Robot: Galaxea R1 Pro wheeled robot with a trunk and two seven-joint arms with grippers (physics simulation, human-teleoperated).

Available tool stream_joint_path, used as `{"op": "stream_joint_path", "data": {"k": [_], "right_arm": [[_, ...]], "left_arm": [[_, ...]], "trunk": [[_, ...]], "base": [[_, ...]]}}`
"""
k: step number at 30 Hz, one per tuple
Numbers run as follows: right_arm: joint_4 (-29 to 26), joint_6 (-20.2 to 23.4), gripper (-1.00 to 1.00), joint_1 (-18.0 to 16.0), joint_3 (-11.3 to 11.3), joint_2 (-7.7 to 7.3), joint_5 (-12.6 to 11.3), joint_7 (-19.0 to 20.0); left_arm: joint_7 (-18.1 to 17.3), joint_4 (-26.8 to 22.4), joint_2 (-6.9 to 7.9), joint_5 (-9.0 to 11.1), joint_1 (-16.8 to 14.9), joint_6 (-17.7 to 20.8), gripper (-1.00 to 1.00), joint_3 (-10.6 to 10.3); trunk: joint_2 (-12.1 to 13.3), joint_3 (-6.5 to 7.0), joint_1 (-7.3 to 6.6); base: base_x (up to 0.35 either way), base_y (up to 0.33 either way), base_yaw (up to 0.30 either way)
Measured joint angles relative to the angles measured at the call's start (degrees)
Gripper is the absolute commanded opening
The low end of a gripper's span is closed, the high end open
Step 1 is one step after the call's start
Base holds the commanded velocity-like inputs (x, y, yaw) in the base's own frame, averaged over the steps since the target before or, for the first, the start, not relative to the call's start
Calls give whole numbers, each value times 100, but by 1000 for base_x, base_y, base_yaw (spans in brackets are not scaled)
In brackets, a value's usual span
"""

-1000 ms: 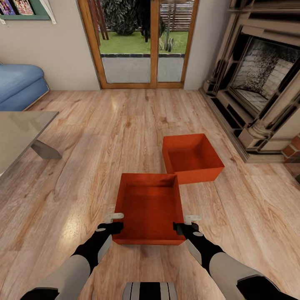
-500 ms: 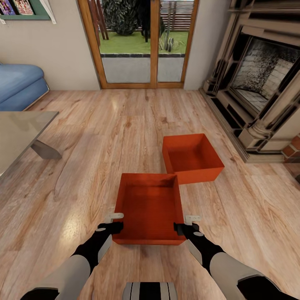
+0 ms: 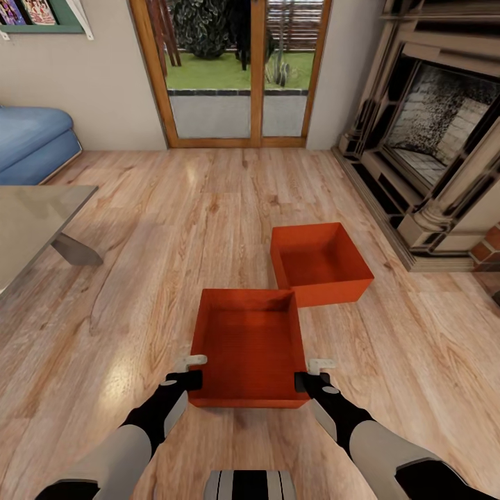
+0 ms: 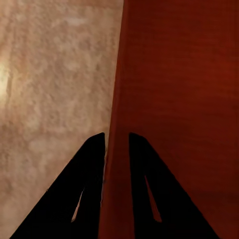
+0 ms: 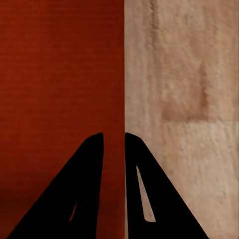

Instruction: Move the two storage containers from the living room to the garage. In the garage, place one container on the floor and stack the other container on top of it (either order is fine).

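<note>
Two orange-red storage containers sit on the living room's wood-plank floor. The near container (image 3: 248, 344) lies straight ahead of me, and the far one (image 3: 319, 260) stands just behind its right corner, touching or nearly so. My left gripper (image 3: 194, 379) is shut on the near container's left wall close to the front corner. In the left wrist view, the gripper (image 4: 117, 137) pinches that thin wall (image 4: 179, 99) between its fingers. My right gripper (image 3: 303, 381) is shut on the right wall in the same way. The right wrist view shows the gripper (image 5: 114, 135) astride the wall (image 5: 55, 74).
A glass-topped table (image 3: 35, 222) juts in at the left, with a blue sofa (image 3: 31, 142) behind it. The stone fireplace (image 3: 430, 139) runs along the right side. Wood-framed glass doors (image 3: 239, 69) stand at the back. Open plank floor (image 3: 173, 208) stretches ahead.
The inner fingers of both grippers have drawn outward toward the near container's walls, narrowing the jaws. The containers and the view have stayed put.
</note>
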Motion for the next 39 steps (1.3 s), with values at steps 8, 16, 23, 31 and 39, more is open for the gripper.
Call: {"op": "stream_joint_path", "data": {"k": [8, 16, 23, 31, 39], "right_arm": [[0, -4, -100, 0, 1, 3, 0, -4], [10, -19, -100, 2, 24, 19, -24, -16], [14, -13, -100, 2, 21, 21, -19, -15], [-9, -18, -100, 4, 19, -2, -27, 19], [-25, -9, -100, 2, 1, -2, 13, 24]], "left_arm": [[294, 0, -94, -24, 0, -4, -100, -4], [468, 5, -151, -77, -2, -1, -100, 40], [453, 16, -147, -84, -2, -1, -100, 53], [452, 7, -168, -128, -4, -11, -100, 87], [458, 8, -164, -85, -2, -35, -100, 71]], "trunk": [[0, 0, 0], [239, 107, -131], [520, 233, -285], [841, 377, -461], [1162, 520, -637]], "base": [[0, 0, 0], [0, 0, 0], [0, 0, 0], [0, 0, 0], [0, 0, 0]]}}
